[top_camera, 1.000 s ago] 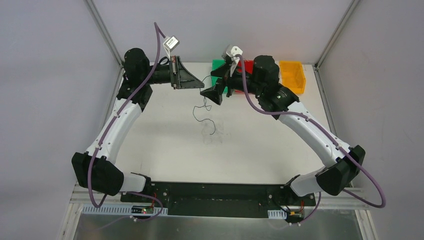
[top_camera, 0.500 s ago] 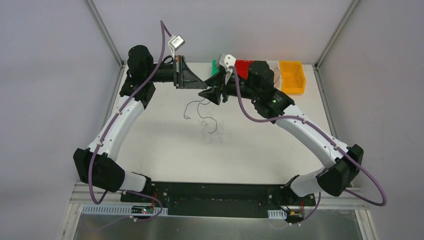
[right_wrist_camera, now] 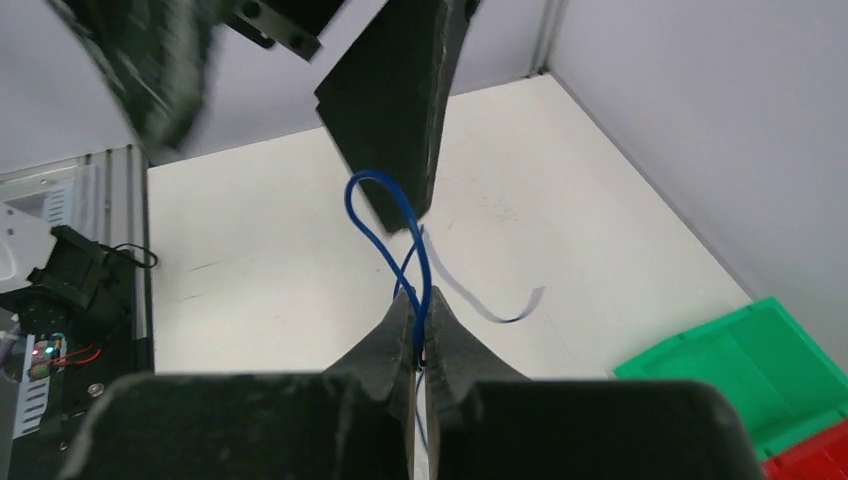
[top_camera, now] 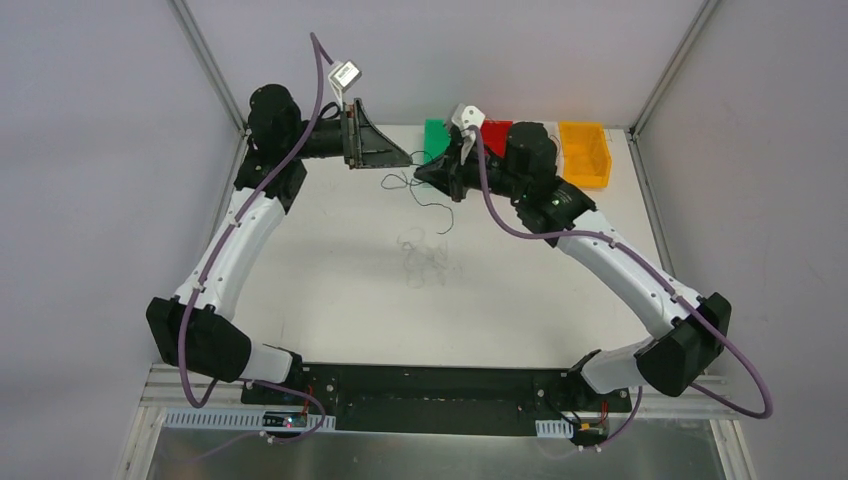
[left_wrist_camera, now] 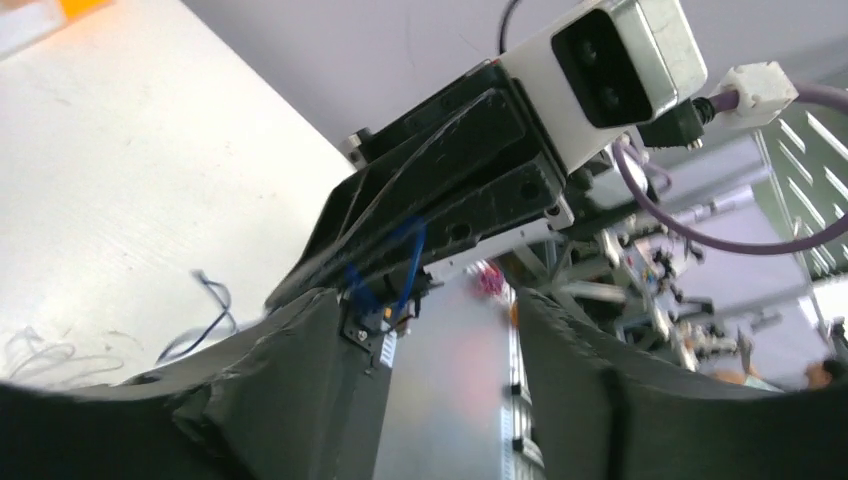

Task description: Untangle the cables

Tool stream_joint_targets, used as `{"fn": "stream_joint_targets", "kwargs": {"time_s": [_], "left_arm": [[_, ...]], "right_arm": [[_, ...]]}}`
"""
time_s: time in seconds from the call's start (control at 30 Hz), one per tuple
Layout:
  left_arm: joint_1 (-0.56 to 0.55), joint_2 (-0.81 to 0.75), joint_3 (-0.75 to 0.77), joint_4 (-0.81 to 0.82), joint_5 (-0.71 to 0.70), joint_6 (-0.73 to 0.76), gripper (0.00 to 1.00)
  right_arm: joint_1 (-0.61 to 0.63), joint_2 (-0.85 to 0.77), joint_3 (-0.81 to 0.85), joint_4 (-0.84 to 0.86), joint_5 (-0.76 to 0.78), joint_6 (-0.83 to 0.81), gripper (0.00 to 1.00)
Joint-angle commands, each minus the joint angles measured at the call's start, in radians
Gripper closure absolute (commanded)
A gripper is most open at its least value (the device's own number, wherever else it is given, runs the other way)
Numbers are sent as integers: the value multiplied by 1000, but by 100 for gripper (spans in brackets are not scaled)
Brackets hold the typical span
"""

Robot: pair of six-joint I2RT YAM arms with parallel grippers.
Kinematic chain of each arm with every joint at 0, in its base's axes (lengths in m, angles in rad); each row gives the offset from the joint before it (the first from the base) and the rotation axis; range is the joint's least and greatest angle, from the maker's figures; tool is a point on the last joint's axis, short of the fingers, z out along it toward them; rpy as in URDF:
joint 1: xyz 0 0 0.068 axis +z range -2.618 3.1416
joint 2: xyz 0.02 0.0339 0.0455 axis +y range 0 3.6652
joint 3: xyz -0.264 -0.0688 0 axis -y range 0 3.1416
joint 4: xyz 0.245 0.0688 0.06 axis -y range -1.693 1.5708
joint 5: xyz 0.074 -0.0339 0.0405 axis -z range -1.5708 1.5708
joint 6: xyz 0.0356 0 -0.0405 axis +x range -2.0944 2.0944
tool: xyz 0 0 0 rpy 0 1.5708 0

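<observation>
A thin dark blue cable (right_wrist_camera: 372, 222) is pinched between the fingertips of my right gripper (right_wrist_camera: 418, 305), which is shut on it. Above the pinch it rises in a loop whose top passes in front of one finger (right_wrist_camera: 392, 110) of my left gripper. In the top view the blue cable (top_camera: 445, 212) dangles from my right gripper (top_camera: 420, 176) over the back of the table. My left gripper (left_wrist_camera: 420, 300) is open, with a wide gap and nothing between its fingers. It faces the right gripper from a short way off (top_camera: 395, 158). Whitish cables (top_camera: 425, 262) lie loose on the table's middle.
Green (top_camera: 436, 136), red (top_camera: 492, 130) and orange (top_camera: 585, 150) bins stand in a row at the table's back edge, close behind my right arm. The green bin (right_wrist_camera: 740, 360) shows at the right of the right wrist view. A frame post stands at each back corner.
My left gripper has opened and let go of the blue cable. My right gripper has shut on it.
</observation>
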State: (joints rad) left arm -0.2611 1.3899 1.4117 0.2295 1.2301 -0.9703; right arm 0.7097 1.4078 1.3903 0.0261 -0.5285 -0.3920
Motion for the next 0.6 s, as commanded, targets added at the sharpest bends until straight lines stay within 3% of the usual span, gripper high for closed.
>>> {"fn": "stream_joint_targets", "kwargs": {"time_s": [0.0, 0.07, 0.1, 0.3, 0.47, 0.57], "left_arm": [[85, -5, 94, -168, -140, 173, 16], [119, -14, 117, -269, -227, 273, 2], [128, -19, 117, -293, -257, 310, 1], [135, -30, 59, -363, -406, 449, 1], [135, 7, 56, -383, -434, 492, 1], [135, 39, 68, -392, -431, 508, 1]], "right_arm": [[-109, -43, 0, -5, 42, 73, 100], [-177, -29, 6, -33, 91, 78, 100], [-214, -19, 8, -50, 122, 81, 100], [-404, 89, 63, -56, 351, 129, 100], [-501, 245, 161, 7, 610, 113, 100], [-556, 337, 207, 69, 621, 156, 100]]}}
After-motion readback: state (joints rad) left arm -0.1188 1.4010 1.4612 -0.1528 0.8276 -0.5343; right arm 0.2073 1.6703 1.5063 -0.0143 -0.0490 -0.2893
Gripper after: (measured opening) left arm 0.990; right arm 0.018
